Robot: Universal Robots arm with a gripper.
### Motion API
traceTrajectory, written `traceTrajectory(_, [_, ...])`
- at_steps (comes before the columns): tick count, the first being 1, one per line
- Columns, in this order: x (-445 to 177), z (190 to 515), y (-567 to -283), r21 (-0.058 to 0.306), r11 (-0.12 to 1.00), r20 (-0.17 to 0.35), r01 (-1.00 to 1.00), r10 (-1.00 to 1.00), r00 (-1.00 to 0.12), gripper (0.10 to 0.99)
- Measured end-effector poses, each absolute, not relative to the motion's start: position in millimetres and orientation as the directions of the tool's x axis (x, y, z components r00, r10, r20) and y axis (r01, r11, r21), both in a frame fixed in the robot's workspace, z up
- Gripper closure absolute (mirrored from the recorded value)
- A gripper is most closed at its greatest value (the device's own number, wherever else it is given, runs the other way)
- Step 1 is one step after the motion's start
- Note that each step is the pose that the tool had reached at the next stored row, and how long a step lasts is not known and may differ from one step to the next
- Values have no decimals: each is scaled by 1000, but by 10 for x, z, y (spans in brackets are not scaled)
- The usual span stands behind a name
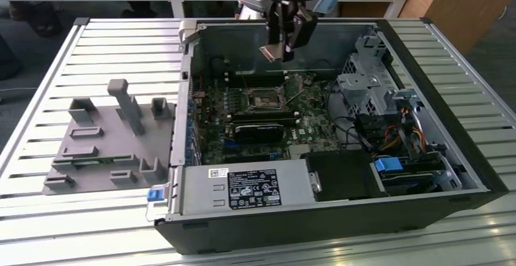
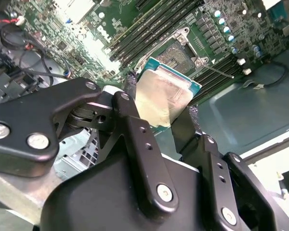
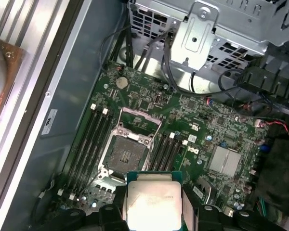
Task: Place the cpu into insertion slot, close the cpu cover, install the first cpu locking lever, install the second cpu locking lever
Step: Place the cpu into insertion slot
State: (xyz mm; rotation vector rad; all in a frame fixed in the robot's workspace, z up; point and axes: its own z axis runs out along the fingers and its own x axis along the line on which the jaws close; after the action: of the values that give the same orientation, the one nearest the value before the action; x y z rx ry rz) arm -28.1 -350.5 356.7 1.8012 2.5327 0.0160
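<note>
My gripper (image 1: 281,47) hangs above the open computer case, shut on the cpu (image 1: 272,53), a pale silver square chip held by its edges. In the second wrist view the cpu (image 2: 166,94) sits tilted between the black fingers (image 2: 129,96). The insertion slot (image 1: 262,100) lies below it on the green board, a dark square socket with a silvery rim. The first wrist view shows the insertion slot (image 3: 126,154) uncovered, with the cpu (image 3: 151,202) a short way from it and well above it. The cpu cover (image 3: 135,112) stands open at the socket's far side.
Memory slots (image 3: 89,139) flank the socket on both sides. A long black card (image 1: 258,130) lies across the board, and a labelled power supply (image 1: 241,187) sits at the case front. A metal drive cage (image 1: 367,87) and cables are on the exterior view's right. A grey fixture (image 1: 109,139) stands outside the case.
</note>
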Motion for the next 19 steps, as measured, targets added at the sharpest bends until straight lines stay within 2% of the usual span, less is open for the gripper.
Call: traceTrajectory(19, [-281,3548,-3504,27,80,-27,996,996,-80,545])
